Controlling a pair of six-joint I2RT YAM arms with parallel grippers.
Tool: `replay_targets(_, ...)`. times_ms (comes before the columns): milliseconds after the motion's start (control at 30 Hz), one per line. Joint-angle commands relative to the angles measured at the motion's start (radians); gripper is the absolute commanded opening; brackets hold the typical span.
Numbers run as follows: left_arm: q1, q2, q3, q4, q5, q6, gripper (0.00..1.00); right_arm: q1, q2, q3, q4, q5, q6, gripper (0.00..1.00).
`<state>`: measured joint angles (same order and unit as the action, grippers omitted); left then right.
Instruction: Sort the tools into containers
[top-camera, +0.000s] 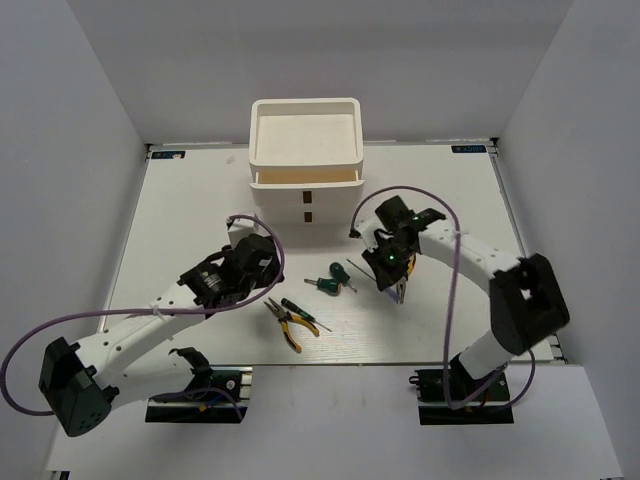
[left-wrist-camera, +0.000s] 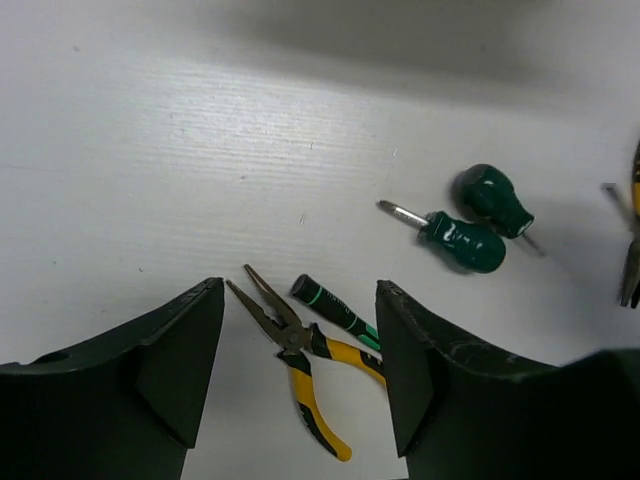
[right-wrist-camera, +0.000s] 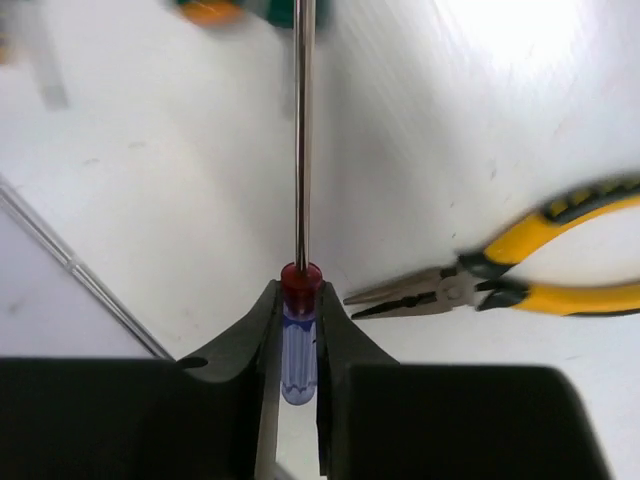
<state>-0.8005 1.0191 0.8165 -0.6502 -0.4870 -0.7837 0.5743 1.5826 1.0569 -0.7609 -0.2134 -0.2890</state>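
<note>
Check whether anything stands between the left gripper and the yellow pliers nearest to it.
Nothing visible stands between the open left gripper and the yellow pliers. Only the thin dark screwdriver lies close against one handle, so the fingers may catch it too.

I have the white organizer (top-camera: 305, 160) at the far middle of the table, tray top facing up; its upper drawer (top-camera: 305, 178) looks pulled out a little. The blue-handled screwdriver (right-wrist-camera: 299, 350) is pinched by its handle in my right gripper (right-wrist-camera: 298, 305), with the steel shaft pointing straight away; the second pliers (right-wrist-camera: 500, 290) lie flat just beside it. Mid-table, a stubby green screwdriver (left-wrist-camera: 462, 245) lies just beside its twin (left-wrist-camera: 492, 197); nearer me, the yellow-handled pliers (left-wrist-camera: 300, 365) lie flat, nose open, with the thin dark green screwdriver (left-wrist-camera: 335, 308) against their handles.
</note>
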Motion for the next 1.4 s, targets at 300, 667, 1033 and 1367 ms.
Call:
replay_targets(300,0.004,0.05,-0.017,0.04,0.084,-0.055,0.72,-0.014,-0.097,0.533,-0.263,-0.307,-0.88,0.0)
replay_targets(667,0.004,0.041,-0.027,0.04,0.102,-0.065,0.72,-0.002,0.261,0.992,-0.021,-0.204,-1.069,0.0)
replay_targets(1033,0.004,0.041,-0.028,0.041,0.093,-0.065,0.73,0.021,0.29,1.02,-0.063,-0.288,-1.003,0.0)
replay_targets(1367,0.004,0.075,-0.01,0.05,0.093,-0.046,0.73,0.022,0.321,0.977,0.046,-0.267,-0.866,0.0)
